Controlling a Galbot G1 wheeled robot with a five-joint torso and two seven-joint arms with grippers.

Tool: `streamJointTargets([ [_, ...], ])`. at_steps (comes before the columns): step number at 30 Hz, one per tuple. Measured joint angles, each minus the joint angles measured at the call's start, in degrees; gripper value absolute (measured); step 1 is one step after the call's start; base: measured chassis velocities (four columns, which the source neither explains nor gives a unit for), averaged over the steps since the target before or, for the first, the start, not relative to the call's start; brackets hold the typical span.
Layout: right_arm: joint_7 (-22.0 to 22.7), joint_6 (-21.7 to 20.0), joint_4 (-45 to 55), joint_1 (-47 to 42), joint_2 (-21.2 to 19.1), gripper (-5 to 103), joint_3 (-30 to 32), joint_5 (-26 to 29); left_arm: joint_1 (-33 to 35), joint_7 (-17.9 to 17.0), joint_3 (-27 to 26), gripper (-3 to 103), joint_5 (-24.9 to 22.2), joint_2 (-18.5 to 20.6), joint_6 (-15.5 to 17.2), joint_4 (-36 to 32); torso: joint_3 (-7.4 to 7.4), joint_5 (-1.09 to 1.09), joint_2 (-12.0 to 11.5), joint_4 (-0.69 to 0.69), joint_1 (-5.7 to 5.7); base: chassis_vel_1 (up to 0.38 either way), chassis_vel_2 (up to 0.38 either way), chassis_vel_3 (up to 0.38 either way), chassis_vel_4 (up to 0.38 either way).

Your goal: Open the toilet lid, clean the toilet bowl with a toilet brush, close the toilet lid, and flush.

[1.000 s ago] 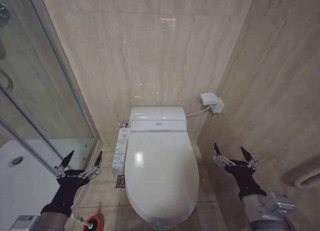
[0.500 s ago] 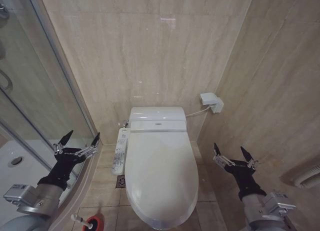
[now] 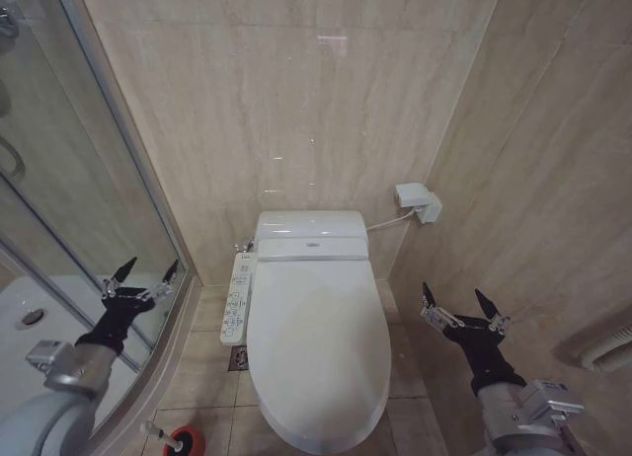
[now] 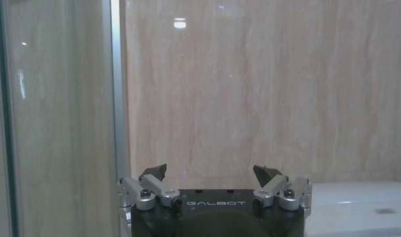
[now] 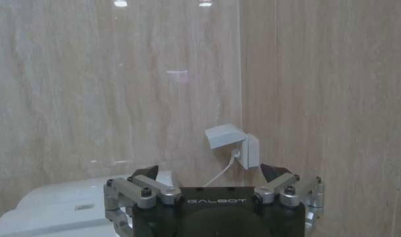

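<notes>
The toilet lid [image 3: 318, 347] is down, a glossy white oval that hides the toilet bowl. The toilet brush [image 3: 154, 430] stands on the floor at the lower left, its white handle sticking out of a red holder cup [image 3: 184, 440]. My left gripper [image 3: 144, 276] hangs open in front of the shower glass, well left of the toilet and above the brush. It holds nothing, as the left wrist view of the gripper [image 4: 210, 173] confirms. My right gripper [image 3: 460, 304] is open and empty to the right of the lid, near the side wall; the right wrist view shows it [image 5: 214, 173] facing the back wall.
A control panel [image 3: 235, 298] runs along the toilet's left side. The tank [image 3: 311, 224] backs onto the tiled wall, with a white wall socket [image 3: 418, 201] and cable to its right. The glass shower door [image 3: 89, 209] and shower tray [image 3: 20, 323] close off the left. A hose [image 3: 607, 352] lies at far right.
My left arm has swung left and forward, still in front of the shower glass. The right arm and lid have not moved.
</notes>
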Motion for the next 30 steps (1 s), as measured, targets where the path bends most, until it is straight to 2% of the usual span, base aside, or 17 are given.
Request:
streamJointTargets([
  [2,0.0,0.0,0.0,0.0,0.0,100,0.0,0.0,-1.1,0.4,0.7,100,-0.6,0.8,-0.5,1.8,0.00,0.00,0.0,0.01,0.00,0.000,0.000,0.000,0.000],
  [3,0.0,0.0,0.0,0.0,0.0,100,0.0,0.0,-2.1,0.9,1.4,88,-0.9,1.4,-0.8,3.3,0.00,0.01,0.0,0.01,0.00,0.000,0.000,0.000,0.000],
  [9,0.0,0.0,0.0,0.0,0.0,100,0.0,0.0,-8.4,3.5,6.2,86,-2.4,3.4,-2.8,12.8,0.00,0.00,0.0,0.00,0.00,0.000,0.000,0.000,0.000],
  [15,0.0,0.0,0.0,0.0,0.0,100,0.0,0.0,-16.6,4.7,9.9,86,-3.1,5.0,-3.3,22.6,0.00,0.01,0.0,0.01,0.00,0.000,0.000,0.000,0.000],
  [16,0.0,0.0,0.0,0.0,0.0,100,0.0,0.0,-16.6,4.7,9.9,86,-3.1,5.0,-3.3,22.6,0.00,0.01,0.0,0.01,0.00,0.000,0.000,0.000,0.000],
  [17,0.0,0.0,0.0,0.0,0.0,100,0.0,0.0,-19.1,5.0,11.1,66,-3.2,5.5,-3.9,25.1,0.00,0.01,0.0,0.01,0.00,0.000,0.000,0.000,0.000],
  [23,0.0,0.0,0.0,0.0,0.0,100,0.0,0.0,-27.4,7.2,17.0,66,-3.4,6.9,-6.3,33.0,0.00,0.03,0.0,-0.01,0.00,0.000,0.000,0.000,0.000],
  [24,0.0,0.0,0.0,0.0,0.0,100,0.0,0.0,-28.6,8.0,18.3,45,-3.4,6.9,-6.9,34.6,0.00,0.02,0.0,-0.01,0.00,0.000,0.000,0.000,0.000],
  [30,0.0,0.0,0.0,0.0,0.0,100,0.0,0.0,-31.8,10.8,22.2,45,-3.5,6.5,-8.7,38.9,0.00,0.02,0.0,0.01,0.00,0.000,0.000,0.000,0.000],
])
